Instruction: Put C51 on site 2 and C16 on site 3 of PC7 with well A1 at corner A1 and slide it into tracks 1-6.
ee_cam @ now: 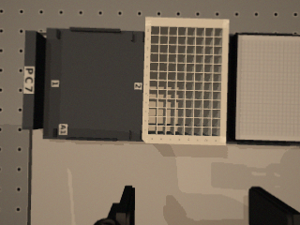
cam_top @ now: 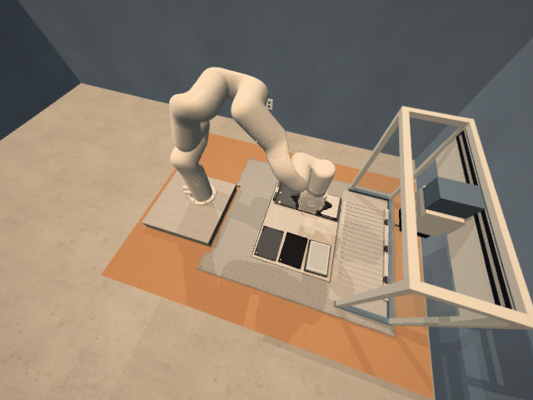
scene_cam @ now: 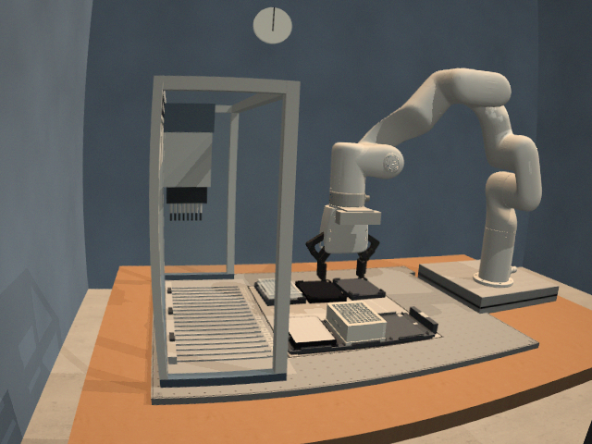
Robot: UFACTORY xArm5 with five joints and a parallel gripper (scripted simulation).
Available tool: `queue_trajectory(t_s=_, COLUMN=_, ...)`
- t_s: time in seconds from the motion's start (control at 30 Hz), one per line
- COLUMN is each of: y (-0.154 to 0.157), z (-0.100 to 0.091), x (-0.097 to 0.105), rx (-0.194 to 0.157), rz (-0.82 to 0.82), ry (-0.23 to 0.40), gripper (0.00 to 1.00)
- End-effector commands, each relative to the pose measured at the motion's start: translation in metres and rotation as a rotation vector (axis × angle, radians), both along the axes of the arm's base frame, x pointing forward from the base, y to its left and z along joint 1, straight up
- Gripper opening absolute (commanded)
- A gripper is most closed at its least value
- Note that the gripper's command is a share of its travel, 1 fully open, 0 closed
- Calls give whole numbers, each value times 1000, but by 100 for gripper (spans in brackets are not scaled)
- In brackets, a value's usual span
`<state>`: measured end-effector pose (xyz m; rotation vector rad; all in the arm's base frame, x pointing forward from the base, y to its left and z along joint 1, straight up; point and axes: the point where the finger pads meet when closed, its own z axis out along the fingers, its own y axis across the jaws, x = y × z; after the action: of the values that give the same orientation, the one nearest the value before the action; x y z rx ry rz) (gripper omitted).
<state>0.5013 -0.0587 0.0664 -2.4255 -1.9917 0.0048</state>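
Note:
Carrier PC7 (cam_top: pixel 286 193) (scene_cam: pixel 406 326) (ee_cam: pixel 96 84) lies on the apron in front of the rails (cam_top: pixel 361 241) (scene_cam: pixel 215 325), outside the tracks. Its site 1 is empty. C51 (scene_cam: pixel 356 320) (ee_cam: pixel 185 84), a pale deep-well block, stands on site 2 and looks level; the gripper hides it in the top view. C16 (cam_top: pixel 331 208) (scene_cam: pixel 311 332) (ee_cam: pixel 268 86) lies on site 3 and looks flat. Their labels are not visible. C15 (cam_top: pixel 318 257) (scene_cam: pixel 279 289) is in nest S3. My gripper (scene_cam: pixel 341 277) (ee_cam: pixel 191 205) is open and empty above the apron, beside the carrier on the nest side.
Nests S1 (cam_top: pixel 270 242) (scene_cam: pixel 358 288) and S2 (cam_top: pixel 293 250) (scene_cam: pixel 320 290) are empty. The instrument's frame (cam_top: pixel 406 193) (scene_cam: pixel 287 215) stands around the rails, with a pipetting head (scene_cam: pixel 187 157) hanging inside. The carrier's handle (scene_cam: pixel 423 319) (ee_cam: pixel 32 80) points away from the rails.

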Motion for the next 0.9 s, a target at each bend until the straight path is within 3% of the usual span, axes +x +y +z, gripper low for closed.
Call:
queue_trajectory(t_s=0.0, y=0, z=-5, x=1, rx=0, rz=0, ry=-4, gripper=100)
queue_trajectory(t_s=0.87, y=0, z=-45, x=1, rx=0, rz=0, ry=-4, gripper=100)
